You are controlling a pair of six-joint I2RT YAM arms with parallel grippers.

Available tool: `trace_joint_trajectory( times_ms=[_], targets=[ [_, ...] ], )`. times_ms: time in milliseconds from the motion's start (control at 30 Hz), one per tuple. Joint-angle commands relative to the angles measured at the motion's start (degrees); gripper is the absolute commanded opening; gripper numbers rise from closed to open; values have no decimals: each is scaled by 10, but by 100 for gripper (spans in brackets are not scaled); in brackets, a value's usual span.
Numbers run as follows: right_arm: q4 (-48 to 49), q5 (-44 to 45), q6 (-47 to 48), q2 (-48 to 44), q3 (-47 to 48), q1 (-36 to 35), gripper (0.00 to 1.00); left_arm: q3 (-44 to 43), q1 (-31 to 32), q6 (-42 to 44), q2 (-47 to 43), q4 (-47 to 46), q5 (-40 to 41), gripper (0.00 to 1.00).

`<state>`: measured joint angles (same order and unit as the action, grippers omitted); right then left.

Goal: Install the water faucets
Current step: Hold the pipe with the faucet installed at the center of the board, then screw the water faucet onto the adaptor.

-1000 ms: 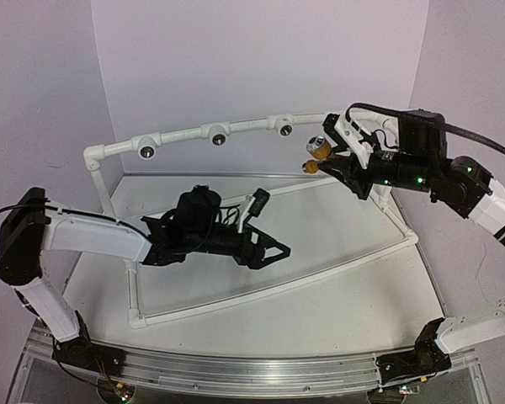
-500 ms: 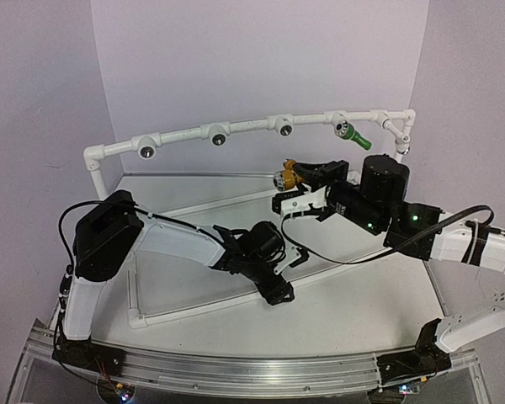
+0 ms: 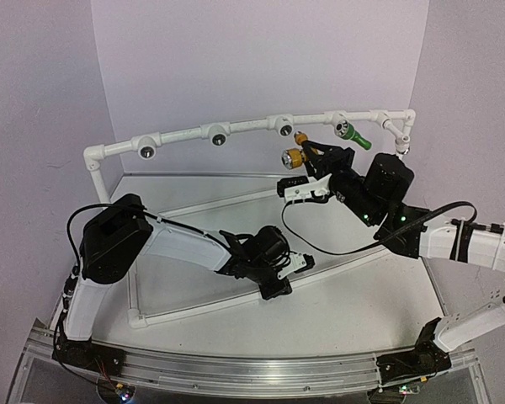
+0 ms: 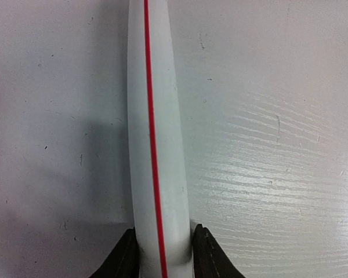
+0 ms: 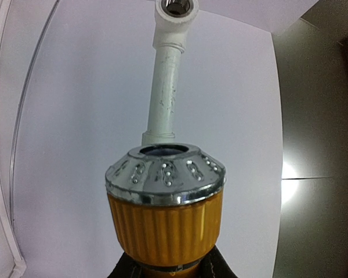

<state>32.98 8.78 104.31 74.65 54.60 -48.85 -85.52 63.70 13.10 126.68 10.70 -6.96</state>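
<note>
My right gripper [image 3: 310, 164] is shut on the yellow faucet [image 3: 293, 156], holding it just below the white pipe frame's top rail [image 3: 244, 126], near a dark socket [image 3: 284, 127]. In the right wrist view the faucet's ribbed yellow body [image 5: 165, 223] with its silvery head fills the space between the jaws of the right gripper [image 5: 167, 265], and a pipe fitting [image 5: 174, 11] shows beyond it. The green faucet [image 3: 351, 133] sticks out of the rail further right. My left gripper [image 3: 279, 284] is low on the frame's front pipe [image 4: 156, 116], white with a red line, with a fingertip [image 4: 126, 255] against each side.
Two more dark sockets [image 3: 147, 151] [image 3: 218, 136] sit along the top rail to the left. The frame's lower pipes [image 3: 353, 257] run across the white table [image 3: 337, 311]. A black cable [image 3: 320, 248] hangs from the right arm above the table.
The left gripper has closed onto the front pipe. The right arm has lifted the yellow faucet up and right, closer to the top rail.
</note>
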Motion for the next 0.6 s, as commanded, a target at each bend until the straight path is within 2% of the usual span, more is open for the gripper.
trace_joint_trajectory(
  times_ms=[0, 333, 567],
  targets=[
    [89, -26, 15, 15, 4, 4, 0, 29, -3, 18, 22, 13, 26, 29],
    [90, -43, 12, 49, 34, 6, 0, 53, -11, 22, 9, 12, 30, 1],
    [90, -40, -1, 57, 43, 13, 0, 54, -11, 28, 13, 12, 24, 0]
  ],
)
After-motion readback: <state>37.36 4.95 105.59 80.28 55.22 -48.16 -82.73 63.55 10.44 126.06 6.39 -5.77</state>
